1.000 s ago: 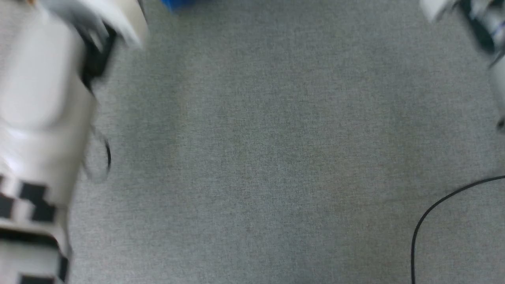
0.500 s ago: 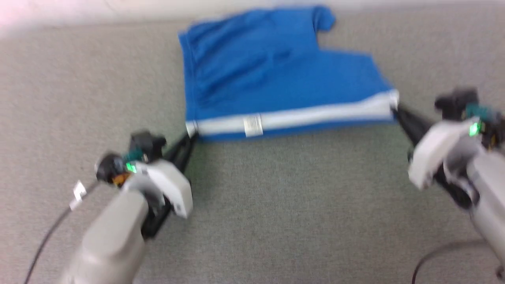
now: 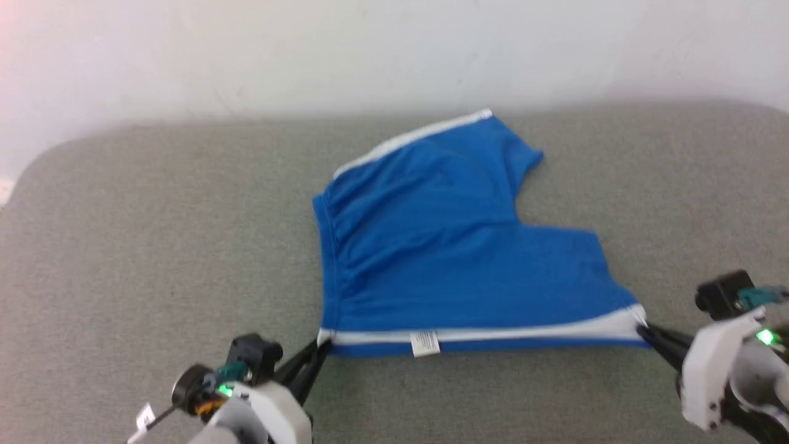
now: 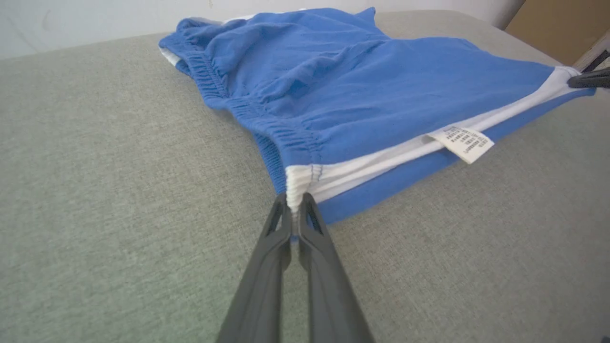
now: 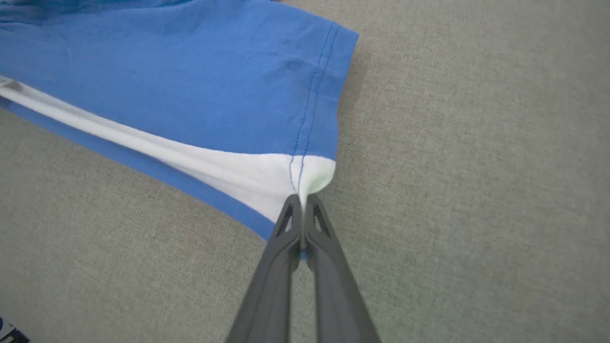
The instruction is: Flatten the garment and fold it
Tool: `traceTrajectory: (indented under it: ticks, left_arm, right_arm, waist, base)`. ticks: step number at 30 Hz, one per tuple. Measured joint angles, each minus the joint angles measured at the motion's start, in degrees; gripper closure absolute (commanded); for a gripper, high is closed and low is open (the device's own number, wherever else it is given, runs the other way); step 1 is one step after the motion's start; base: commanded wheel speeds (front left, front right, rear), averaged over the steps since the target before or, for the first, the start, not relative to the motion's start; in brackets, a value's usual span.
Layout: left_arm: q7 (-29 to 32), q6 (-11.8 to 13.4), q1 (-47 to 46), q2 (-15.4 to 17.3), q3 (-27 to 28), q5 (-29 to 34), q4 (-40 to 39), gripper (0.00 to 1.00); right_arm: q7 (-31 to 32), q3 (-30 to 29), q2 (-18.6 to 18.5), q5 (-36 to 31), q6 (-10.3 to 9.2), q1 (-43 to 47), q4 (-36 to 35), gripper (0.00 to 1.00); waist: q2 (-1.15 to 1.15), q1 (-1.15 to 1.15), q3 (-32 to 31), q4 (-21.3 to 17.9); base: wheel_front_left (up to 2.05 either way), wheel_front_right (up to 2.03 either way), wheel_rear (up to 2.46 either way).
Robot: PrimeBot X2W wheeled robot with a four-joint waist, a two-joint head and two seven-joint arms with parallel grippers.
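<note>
The bright blue shorts (image 3: 444, 259) lie spread on the grey padded surface (image 3: 154, 246), white side stripe and small white label (image 3: 424, 343) along the near edge. My left gripper (image 3: 322, 345) is shut on the near left corner, at the white end of the elastic waistband (image 4: 295, 183). My right gripper (image 3: 643, 333) is shut on the near right corner, pinching the white stripe at the leg hem (image 5: 305, 183). The near edge is pulled taut between them. A second white stripe (image 3: 413, 139) runs along the far edge. The printed lettering is out of sight.
A pale wall (image 3: 394, 49) rises behind the surface's rounded far edge. In the left wrist view a tan panel (image 4: 557, 24) stands beyond the far right corner. Bare grey fabric surrounds the shorts except where their far tip reaches the far edge.
The head camera has tilted up from bare grey fabric to the whole garment and wall. Both grippers still hold the near corners, and the shorts look more stretched out.
</note>
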Motion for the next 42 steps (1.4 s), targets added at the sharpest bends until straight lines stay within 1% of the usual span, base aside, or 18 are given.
traceTrajectory:
  ticks: [2, 7, 13, 18, 20, 22, 27, 32, 35, 38, 42]
  left_arm:
    - [0.1, 0.8, 2.5, 0.9, 0.0, -0.5, -2.4, 1.00]
    - [2.0, 1.4, 8.5, 2.7, -0.8, -1.5, -8.1, 1.00]
    - [4.7, 2.4, 13.2, 3.9, -2.7, -2.0, -13.9, 1.00]
    - [6.1, 2.9, 15.0, 4.1, -4.0, -2.0, -15.7, 1.00]
    - [5.6, 3.0, 15.0, 3.8, -3.8, -2.4, -16.5, 1.00]
    - [4.7, 3.7, 14.7, 3.1, -2.7, -3.3, -17.6, 1.00]
    - [4.2, 4.4, 11.6, 2.8, -1.6, -3.3, -20.4, 1.00]
    - [4.6, 4.4, 7.1, 2.6, -0.6, -2.8, -22.6, 1.00]
    - [4.6, 4.4, 3.6, 1.9, 0.0, -2.8, -22.9, 1.00]
    - [4.5, 4.2, -0.3, 0.7, 0.6, -2.7, -22.1, 1.00]
    - [4.3, 2.7, -6.0, -1.4, 0.8, -2.3, -19.1, 1.00]
  right_arm:
    - [1.8, -1.4, -1.1, 1.4, 0.03, 2.7, -1.3, 1.00]
    - [5.6, -5.2, -3.6, 2.2, 0.07, 10.3, -4.8, 1.00]
    - [11.1, -10.5, -4.3, 1.8, 0.05, 19.3, -8.8, 1.00]
    - [12.2, -16.6, -3.6, -0.5, 0.02, 22.2, -12.6, 1.00]
    - [11.9, -20.1, -2.1, -0.8, -0.01, 22.2, -14.6, 1.00]
    - [11.9, -23.3, -0.4, -0.8, -0.02, 21.9, -16.7, 1.00]
    - [14.4, -29.4, 2.0, -1.5, -0.03, 19.0, -21.0, 1.00]
    - [18.7, -32.8, 3.8, -4.5, -0.03, 12.1, -22.5, 1.00]
    - [21.6, -32.9, 4.8, -6.6, -0.03, 6.7, -21.8, 1.00]
    - [24.5, -32.4, 6.2, -7.7, -0.10, 0.3, -19.0, 1.00]
    - [27.5, -29.9, 6.9, -10.5, -0.10, -8.3, -14.1, 1.00]
  waist:
    - [0.00, 0.00, -1.2, 0.3]
    - [0.00, 0.01, -3.8, 1.3]
    - [0.00, 0.01, -5.6, 2.7]
    - [0.00, 0.01, -5.5, 3.6]
    - [0.00, 0.02, -5.0, 3.8]
    - [0.00, 0.02, -4.4, 4.1]
    - [0.00, 0.02, -2.6, 5.2]
    - [0.00, 0.02, 0.5, 6.3]
    - [0.00, 0.03, 3.0, 7.0]
    - [0.00, 0.03, 5.6, 7.8]
    - [0.00, 0.03, 9.2, 9.1]
  base:
    - [0.00, 0.00, 0.00]
    - [0.00, 0.00, 0.00]
    - [0.00, 0.00, 0.00]
    - [0.00, 0.00, 0.00]
    - [0.00, 0.00, 0.00]
    - [0.00, 0.00, 0.00]
    - [0.00, 0.00, 0.00]
    - [0.00, 0.00, 0.00]
    - [0.00, 0.00, 0.00]
    - [0.00, 0.00, 0.00]
    - [0.00, 0.00, 0.00]
